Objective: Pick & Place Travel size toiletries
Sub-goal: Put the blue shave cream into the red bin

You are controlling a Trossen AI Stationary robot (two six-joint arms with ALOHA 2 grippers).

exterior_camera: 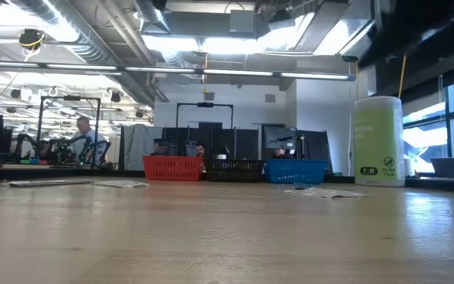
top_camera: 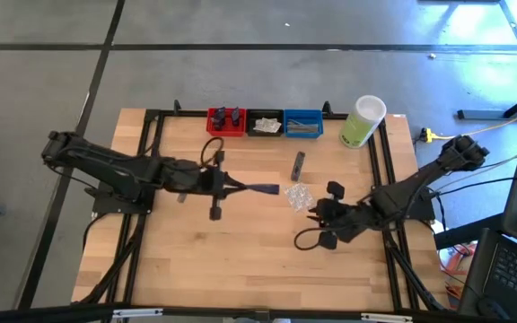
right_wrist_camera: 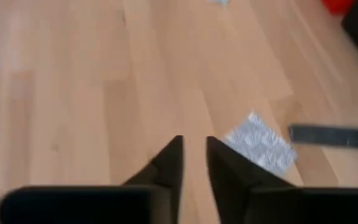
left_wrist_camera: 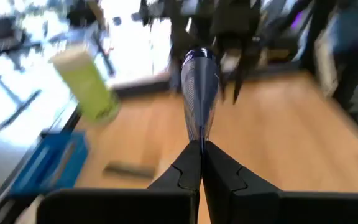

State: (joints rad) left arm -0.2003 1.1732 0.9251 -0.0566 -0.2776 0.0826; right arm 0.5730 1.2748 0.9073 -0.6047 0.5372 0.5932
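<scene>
My left gripper (top_camera: 238, 187) is over the table's middle, shut on a dark navy mini tube (top_camera: 264, 189) that points toward the table's right; in the left wrist view the tube (left_wrist_camera: 197, 81) sticks out past the fingers. A clear crinkly packet (top_camera: 299, 196) lies flat on the wood just right of the tube's tip. A slim grey sachet (top_camera: 298, 163) lies beyond it. My right gripper (top_camera: 318, 212) hovers beside the packet (right_wrist_camera: 260, 146), narrowly open (right_wrist_camera: 194, 149) and holding nothing. The red bin (top_camera: 226, 121) holds dark tubes. My left gripper pinches the navy tube by its flat crimped end (left_wrist_camera: 198, 138) between the two fingertips. The fingers come level from the table's left, along the tube's length. The tube stands out straight beyond them toward the table's right and looks lifted clear of the wood.
Red, black (top_camera: 265, 123) and blue (top_camera: 302, 123) bins stand in a row at the far edge. The tall pale-green container with a white lid (top_camera: 363, 121) stands to their right. Black frame rails run along both sides of the table. Bare wood lies toward the near edge.
</scene>
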